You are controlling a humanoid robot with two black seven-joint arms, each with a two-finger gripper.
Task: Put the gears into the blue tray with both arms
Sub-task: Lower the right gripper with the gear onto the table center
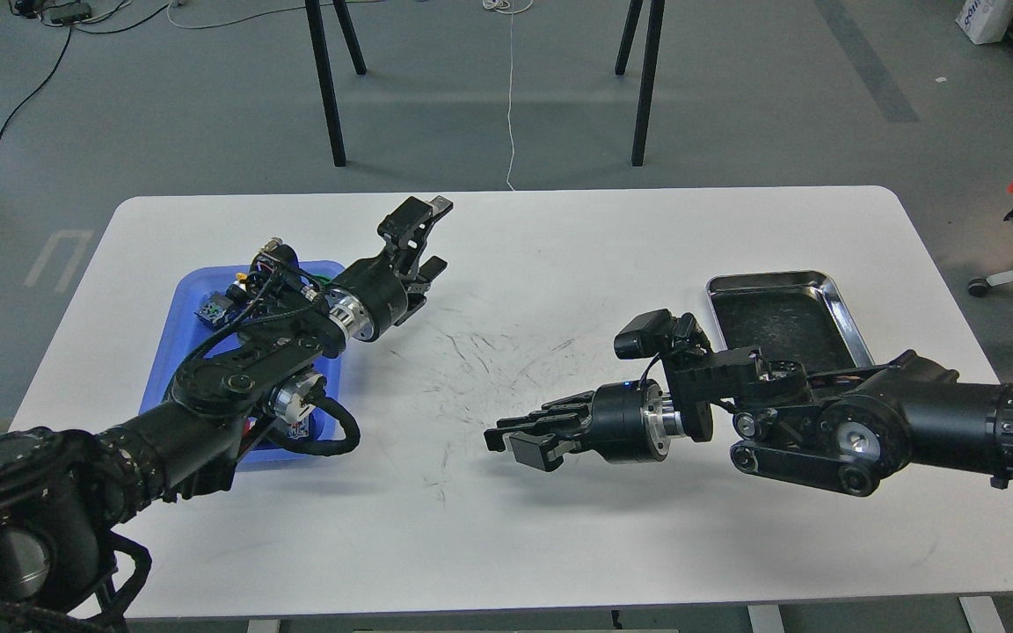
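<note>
The blue tray (169,360) lies at the table's left, and my left arm covers much of it. Small coloured parts (214,308) show at its far end. No gears can be made out anywhere in the head view. My left gripper (433,236) hangs open and empty beyond the tray's far right corner, pointing away from me. My right gripper (506,444) hovers over the scuffed table middle and points left toward the blue tray. Its two fingers lie close together, and whether something tiny sits between them is hidden.
A shiny steel tray (848,312) with a dark scratched floor sits at the right, behind my right forearm, with nothing showing in it. Black stand legs (326,88) rise on the floor beyond the table's far edge.
</note>
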